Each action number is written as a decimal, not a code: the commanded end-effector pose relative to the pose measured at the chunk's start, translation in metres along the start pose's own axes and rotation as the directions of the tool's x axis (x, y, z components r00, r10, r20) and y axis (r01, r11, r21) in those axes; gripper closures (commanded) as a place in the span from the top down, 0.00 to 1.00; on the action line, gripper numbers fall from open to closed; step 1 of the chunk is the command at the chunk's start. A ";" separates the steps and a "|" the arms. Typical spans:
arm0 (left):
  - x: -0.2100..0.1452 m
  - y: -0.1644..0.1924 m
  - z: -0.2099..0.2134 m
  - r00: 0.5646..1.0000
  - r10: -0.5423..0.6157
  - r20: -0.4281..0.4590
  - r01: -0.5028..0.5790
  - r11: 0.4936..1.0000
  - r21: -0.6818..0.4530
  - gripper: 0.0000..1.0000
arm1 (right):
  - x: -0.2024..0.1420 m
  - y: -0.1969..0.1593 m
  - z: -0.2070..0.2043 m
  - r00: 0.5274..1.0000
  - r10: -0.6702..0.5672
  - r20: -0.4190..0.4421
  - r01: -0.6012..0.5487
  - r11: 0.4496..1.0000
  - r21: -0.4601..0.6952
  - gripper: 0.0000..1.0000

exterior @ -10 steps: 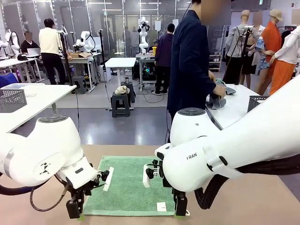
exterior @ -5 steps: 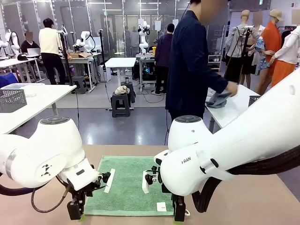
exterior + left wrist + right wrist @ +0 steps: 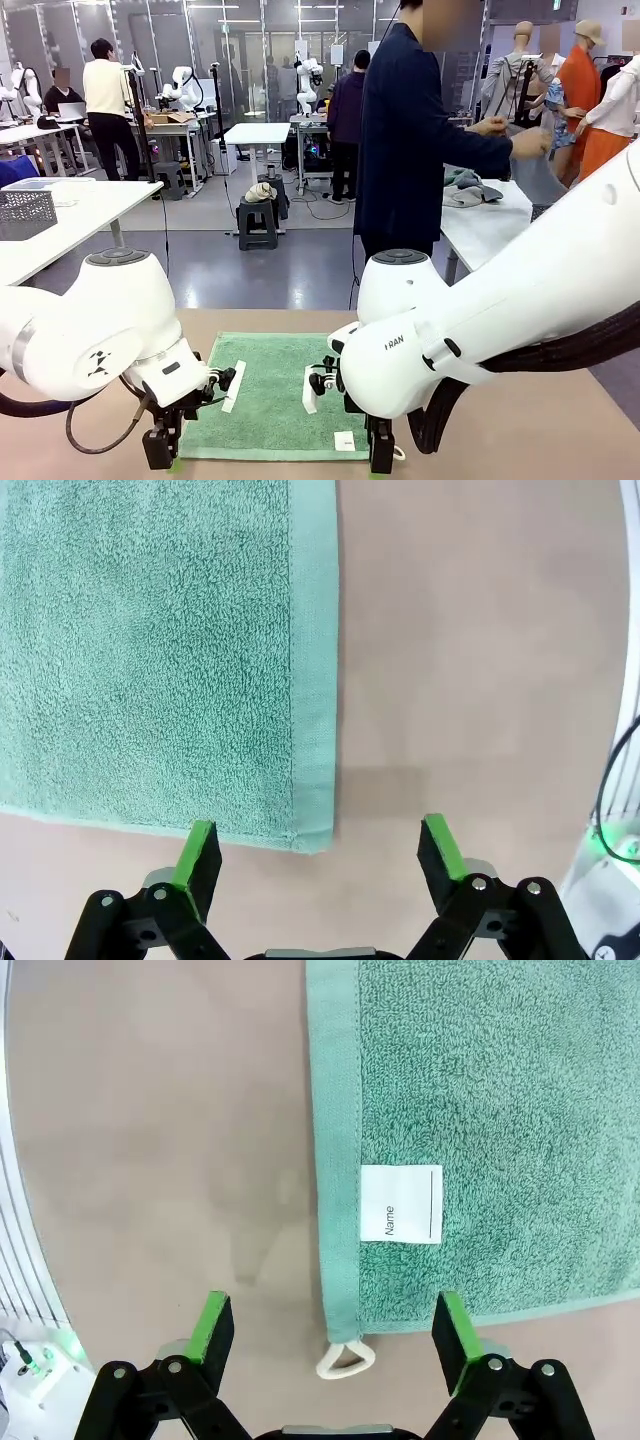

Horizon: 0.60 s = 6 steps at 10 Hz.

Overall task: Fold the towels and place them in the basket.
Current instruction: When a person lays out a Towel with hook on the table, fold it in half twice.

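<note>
The green towel [image 3: 275, 395] lies flat on the worktop [image 3: 480, 630], its near edge running 9 to 3 o'clock in the front view, with one claw over each near corner. The left claw [image 3: 320, 840] is spread astride its corner, the cloth stretching off toward 11 o'clock. The right claw [image 3: 333, 1310], also spread and empty, straddles the loop [image 3: 345, 1362] corner, with the cloth toward 1 o'clock.

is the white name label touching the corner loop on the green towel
Apart: right wrist view shows green towel between the label and the loop.
</note>
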<state>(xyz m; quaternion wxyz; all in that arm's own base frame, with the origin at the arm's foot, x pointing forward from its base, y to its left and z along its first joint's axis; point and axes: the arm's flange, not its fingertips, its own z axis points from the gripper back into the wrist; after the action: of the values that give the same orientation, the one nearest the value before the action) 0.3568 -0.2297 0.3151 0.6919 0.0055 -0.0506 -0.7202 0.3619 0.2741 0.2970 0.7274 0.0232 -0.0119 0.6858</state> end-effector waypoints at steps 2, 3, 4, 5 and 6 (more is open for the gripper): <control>0.000 0.000 0.000 1.000 0.000 0.000 0.000 1.000 0.000 1.00 | 0.000 0.000 0.000 1.000 0.000 0.000 0.000 1.000 0.000 1.00; -0.002 0.000 -0.004 1.000 0.005 -0.016 -0.006 1.000 -0.014 1.00 | 0.003 -0.002 0.003 1.000 0.020 -0.012 -0.020 1.000 -0.008 1.00; -0.003 -0.001 -0.009 1.000 -0.006 -0.029 0.005 1.000 -0.016 1.00 | 0.003 -0.003 0.003 0.999 0.019 -0.030 -0.019 1.000 -0.013 1.00; -0.005 -0.001 -0.012 0.999 -0.014 -0.035 0.014 1.000 -0.018 1.00 | 0.002 -0.004 0.002 0.999 0.015 -0.037 -0.015 1.000 -0.012 1.00; -0.006 -0.001 -0.013 0.999 -0.015 -0.042 0.014 1.000 -0.022 1.00 | 0.001 -0.004 0.001 0.999 0.014 -0.037 -0.014 1.000 -0.012 1.00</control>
<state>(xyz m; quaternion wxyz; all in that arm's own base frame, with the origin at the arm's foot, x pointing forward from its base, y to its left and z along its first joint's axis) 0.3566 -0.2272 0.3069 0.6939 0.0019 -0.0398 -0.7190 0.3635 0.2744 0.2989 0.7206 0.0149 -0.0088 0.6931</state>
